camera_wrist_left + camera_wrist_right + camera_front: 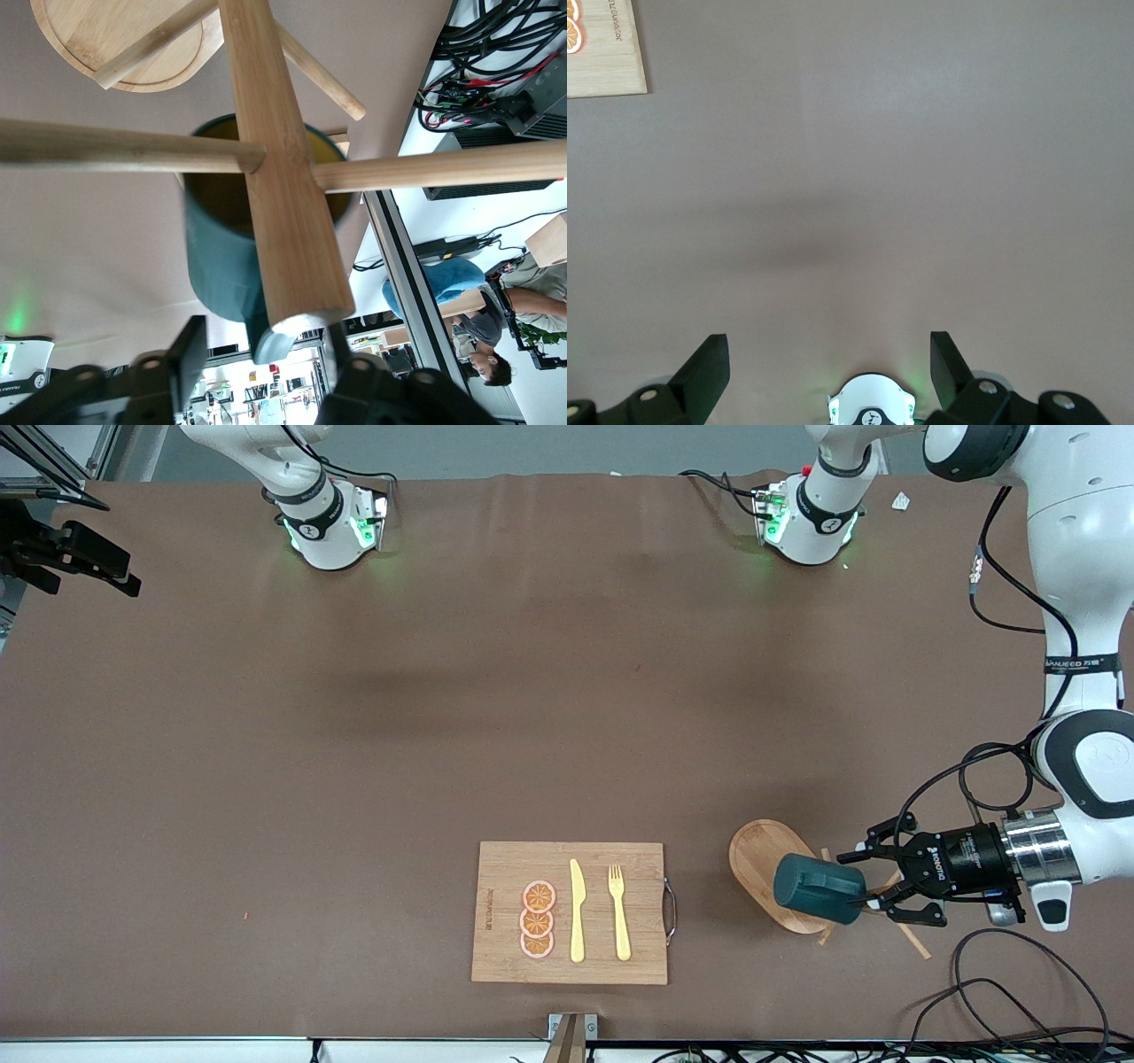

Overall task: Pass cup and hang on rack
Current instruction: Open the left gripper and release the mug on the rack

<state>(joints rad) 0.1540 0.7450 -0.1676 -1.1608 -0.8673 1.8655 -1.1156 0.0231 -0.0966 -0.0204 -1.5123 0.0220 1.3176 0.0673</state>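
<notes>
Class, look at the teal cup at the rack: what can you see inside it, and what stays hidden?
The cup shows a yellow-ochre inner wall. The rack post and pegs cross its mouth, hiding its bottom. The left gripper is beside it.

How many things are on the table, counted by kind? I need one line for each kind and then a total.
Cup: 1
Rack: 1
Cutting board: 1
Orange slices: 3
Knife: 1
Fork: 1
Total: 8
</notes>
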